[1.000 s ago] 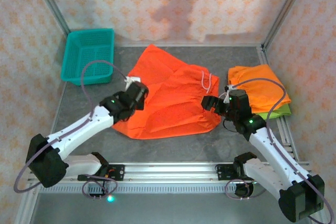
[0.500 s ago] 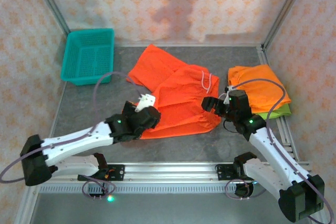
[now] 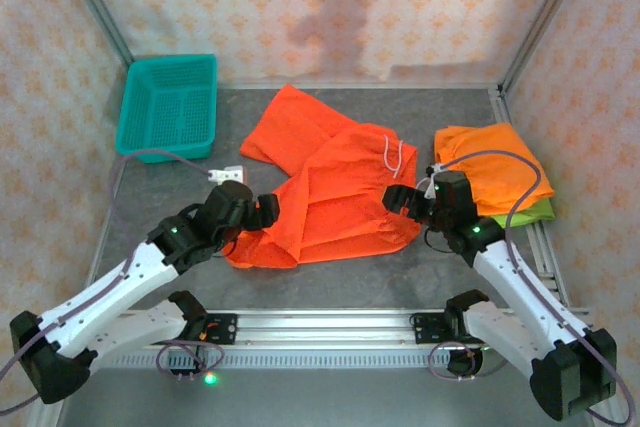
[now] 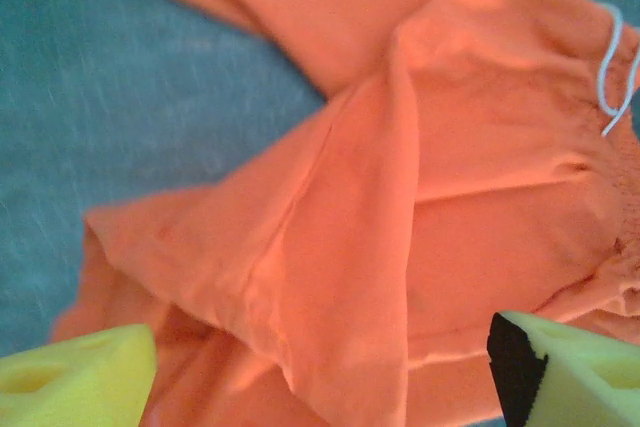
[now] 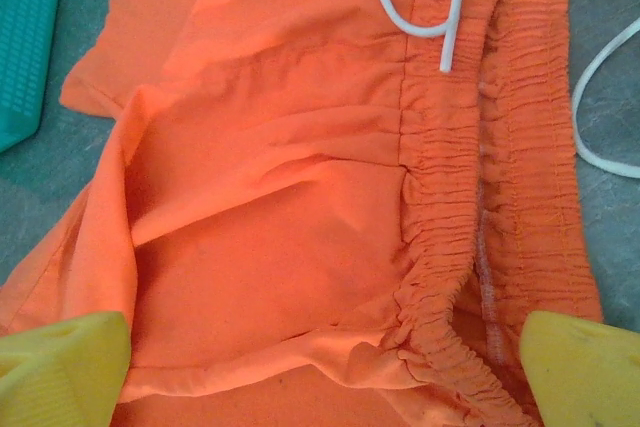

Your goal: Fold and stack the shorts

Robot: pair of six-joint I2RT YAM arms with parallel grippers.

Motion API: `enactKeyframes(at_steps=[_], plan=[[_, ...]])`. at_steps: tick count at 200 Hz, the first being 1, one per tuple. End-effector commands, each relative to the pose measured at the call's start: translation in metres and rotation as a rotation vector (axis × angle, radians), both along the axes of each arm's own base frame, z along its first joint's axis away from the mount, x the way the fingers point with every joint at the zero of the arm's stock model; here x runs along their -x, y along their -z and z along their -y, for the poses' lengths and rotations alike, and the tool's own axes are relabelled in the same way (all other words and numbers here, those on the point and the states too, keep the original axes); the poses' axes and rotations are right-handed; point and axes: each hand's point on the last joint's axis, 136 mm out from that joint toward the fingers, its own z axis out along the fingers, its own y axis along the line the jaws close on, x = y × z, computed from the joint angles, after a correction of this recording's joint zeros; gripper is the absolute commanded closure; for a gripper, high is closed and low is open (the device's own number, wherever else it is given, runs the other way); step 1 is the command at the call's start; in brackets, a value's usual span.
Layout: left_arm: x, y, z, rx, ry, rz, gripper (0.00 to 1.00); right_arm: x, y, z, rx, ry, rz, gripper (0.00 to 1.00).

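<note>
Nearest me, my left claw (image 3: 266, 209) hangs over the near-left hem of the loose orange shorts (image 3: 335, 197). Its yellow pads (image 4: 70, 377) are spread wide, with only crumpled cloth lying below them — open, gripping nothing. My right claw (image 3: 398, 197) hovers at the near-right edge of the same pair, by the gathered waistband (image 5: 450, 247), its jaws just as wide and empty. The pair lies rumpled in the middle of the table (image 3: 340, 277), one leg reaching toward the far left and the white drawstring (image 5: 425, 7) looped at the waistband. Farther right, folded orange shorts (image 3: 490, 172) rest on top of lime green shorts (image 3: 535, 213) — a small stack at the table's right edge. In the far left corner sits a teal basket (image 3: 170, 107).
</note>
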Motion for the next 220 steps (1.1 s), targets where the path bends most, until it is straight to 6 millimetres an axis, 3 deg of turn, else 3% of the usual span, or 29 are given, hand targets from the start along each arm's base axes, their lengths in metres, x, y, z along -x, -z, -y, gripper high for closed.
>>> enactKeyframes(at_steps=[1, 34, 158, 168, 190, 212, 220], plan=[[0.02, 0.034, -0.003, 0.126, -0.127, -0.166, 0.15, -0.001, 0.003, -0.001, -0.015, 0.008, -0.009, 0.01], [0.018, 0.054, 0.001, 0.249, -0.205, -0.172, 0.22, -0.001, 0.005, -0.001, -0.019, 0.01, -0.013, 0.01], [-0.015, 0.099, 0.004, 0.174, -0.244, -0.264, 0.48, 0.002, 0.013, 0.003, -0.003, 0.018, -0.02, 0.01], [-0.018, 0.101, 0.005, 0.168, -0.244, -0.258, 0.53, 0.002, 0.013, 0.003, -0.004, 0.022, -0.021, 0.01], [-0.028, 0.097, -0.004, 0.12, -0.264, -0.212, 0.76, 0.002, 0.013, 0.003, -0.004, 0.025, -0.023, 0.01], [-0.041, 0.077, -0.015, 0.101, -0.289, -0.14, 1.0, 0.002, 0.014, 0.004, -0.004, 0.026, -0.026, 0.01], [-0.047, 0.069, -0.021, 0.102, -0.3, -0.117, 1.0, 0.003, 0.015, 0.004, -0.004, 0.027, -0.03, 0.01]])
